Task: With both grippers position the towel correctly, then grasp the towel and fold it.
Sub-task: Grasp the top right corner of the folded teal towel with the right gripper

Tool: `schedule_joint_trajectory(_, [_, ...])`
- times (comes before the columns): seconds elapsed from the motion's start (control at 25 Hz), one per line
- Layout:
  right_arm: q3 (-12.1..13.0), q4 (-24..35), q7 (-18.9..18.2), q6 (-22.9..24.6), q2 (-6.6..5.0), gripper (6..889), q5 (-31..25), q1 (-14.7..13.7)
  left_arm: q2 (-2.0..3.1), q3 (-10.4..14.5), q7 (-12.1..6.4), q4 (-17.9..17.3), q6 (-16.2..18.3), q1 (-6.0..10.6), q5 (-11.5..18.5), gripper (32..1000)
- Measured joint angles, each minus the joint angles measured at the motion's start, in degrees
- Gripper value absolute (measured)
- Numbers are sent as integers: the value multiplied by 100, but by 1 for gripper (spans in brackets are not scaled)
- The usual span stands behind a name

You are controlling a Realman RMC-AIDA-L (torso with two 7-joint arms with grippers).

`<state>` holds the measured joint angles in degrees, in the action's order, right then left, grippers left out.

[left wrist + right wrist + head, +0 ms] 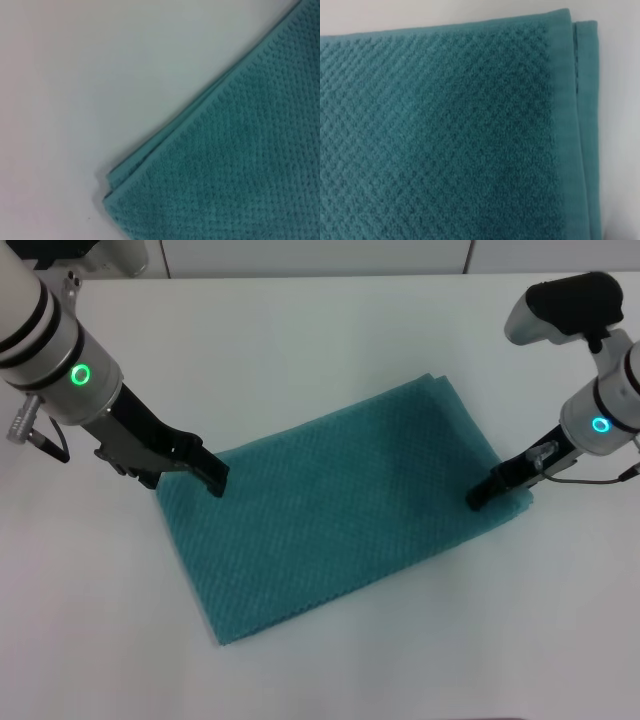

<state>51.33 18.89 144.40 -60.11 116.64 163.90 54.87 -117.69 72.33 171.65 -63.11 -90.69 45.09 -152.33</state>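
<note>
The teal-green towel lies flat and slanted on the white table. My left gripper is raised over the towel's left corner, its tip above the cloth. My right gripper is down on the towel's right corner. The left wrist view shows a towel corner with two layers stacked. In the right wrist view, the towel fills most of the picture, with a flat hem and a second layer peeking out at its corner.
The white table's back edge runs along the top of the head view. Bare tabletop surrounds the towel on all sides.
</note>
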Motion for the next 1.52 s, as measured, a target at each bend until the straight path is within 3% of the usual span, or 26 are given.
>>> schedule_joint_trajectory(1.4, [35,0,0,-8,0,826,1,4,0,0,0,0,25,-9,10,909])
schedule_joint_trajectory(1.52, [35,0,0,-9,0,772,1,8,0,0,0,0,25,-9,10,908])
